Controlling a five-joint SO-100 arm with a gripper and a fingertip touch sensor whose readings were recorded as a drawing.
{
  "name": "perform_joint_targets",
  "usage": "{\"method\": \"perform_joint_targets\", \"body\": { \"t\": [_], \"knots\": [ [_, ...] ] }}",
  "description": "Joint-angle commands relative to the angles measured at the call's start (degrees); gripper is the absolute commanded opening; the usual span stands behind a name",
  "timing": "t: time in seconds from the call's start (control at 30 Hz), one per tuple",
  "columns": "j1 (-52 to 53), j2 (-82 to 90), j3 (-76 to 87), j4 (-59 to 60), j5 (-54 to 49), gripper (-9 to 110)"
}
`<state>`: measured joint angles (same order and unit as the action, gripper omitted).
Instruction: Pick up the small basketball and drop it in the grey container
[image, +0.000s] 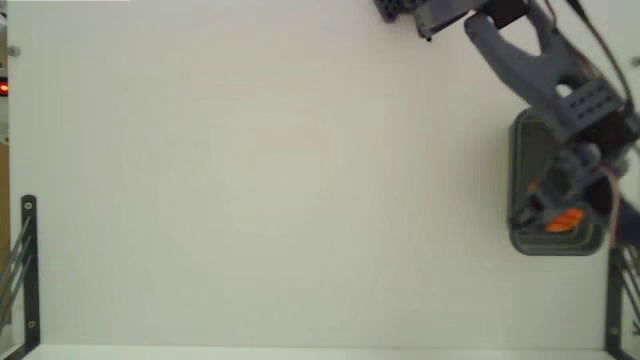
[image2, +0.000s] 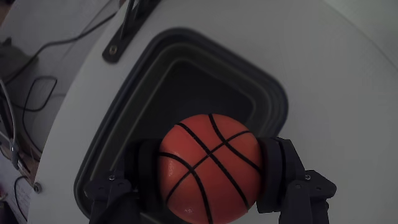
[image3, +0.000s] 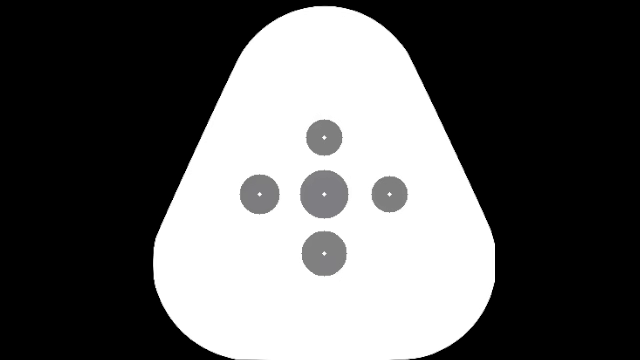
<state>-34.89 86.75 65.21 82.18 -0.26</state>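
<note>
Gripper (image2: 210, 177) is clamping the small basketball (image2: 210, 167) betw both fingers, hanging directly over the grey container (image2: 186, 74). Pickup and carry are looking done; only the release is remaining, ball isn't in the tub yet.

The white bench (image: 260, 190) lies wide open in the fixed view. At its right edge the grey container (image: 522, 180) has an open, unblocked mouth under the end effector (image2: 210, 171) (which is clamped around the small basketball (image2: 208, 167)). Black brackets (image: 30, 270) flank the lower corners.
</note>
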Motion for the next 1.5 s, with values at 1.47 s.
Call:
{"method": "perform_joint_targets", "body": {
  "t": [1.47],
  "knots": [
    [-2.51,6.35,0.69,-0.48,0.26,110]
  ]
}}
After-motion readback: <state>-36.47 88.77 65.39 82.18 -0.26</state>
